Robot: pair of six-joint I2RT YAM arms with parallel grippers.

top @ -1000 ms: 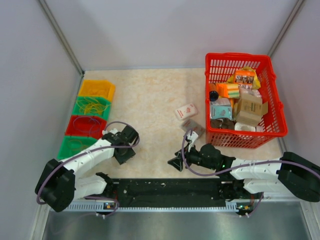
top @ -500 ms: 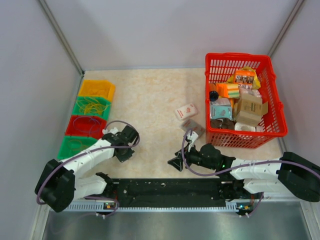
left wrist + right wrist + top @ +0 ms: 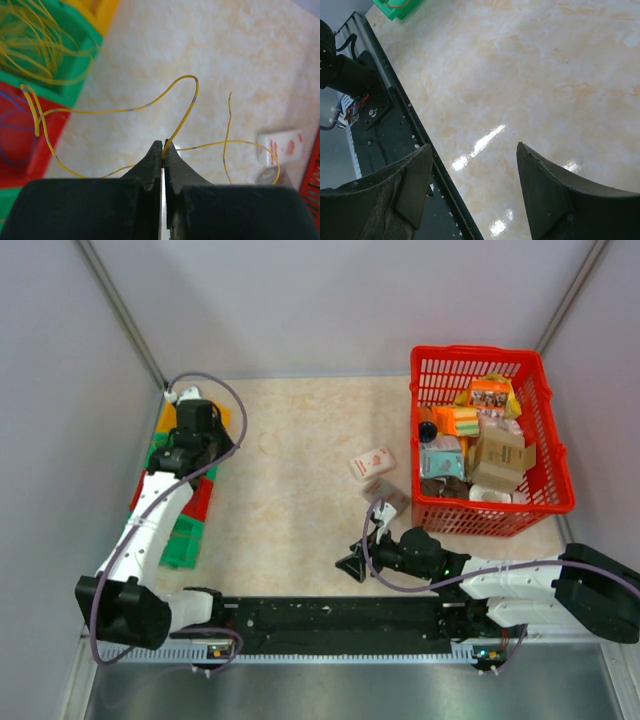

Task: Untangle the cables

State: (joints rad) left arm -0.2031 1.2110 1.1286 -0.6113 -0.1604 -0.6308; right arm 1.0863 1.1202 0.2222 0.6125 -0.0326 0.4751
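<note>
My left gripper (image 3: 163,145) is shut on a thin yellow cable (image 3: 186,107) pinched at its fingertips. The cable loops out over the table and back toward the bins. In the top view the left gripper (image 3: 192,440) is stretched out over the row of bins at the far left. A green bin (image 3: 35,45) holds a tangle of yellow cables. A red bin (image 3: 20,145) holds blue cable. My right gripper (image 3: 350,565) sits low near the table's front edge. In its wrist view the right gripper (image 3: 475,150) is wide open and empty over bare table.
A yellow bin (image 3: 225,415) and a second green bin (image 3: 180,545) end the row. A red basket (image 3: 545,505) full of packages stands at the back right. A small white box (image 3: 372,462) lies mid-table. The black rail (image 3: 340,620) runs along the front.
My left arm has swung from the front of the table out and up to the far left over the bins. The right arm has not moved.
</note>
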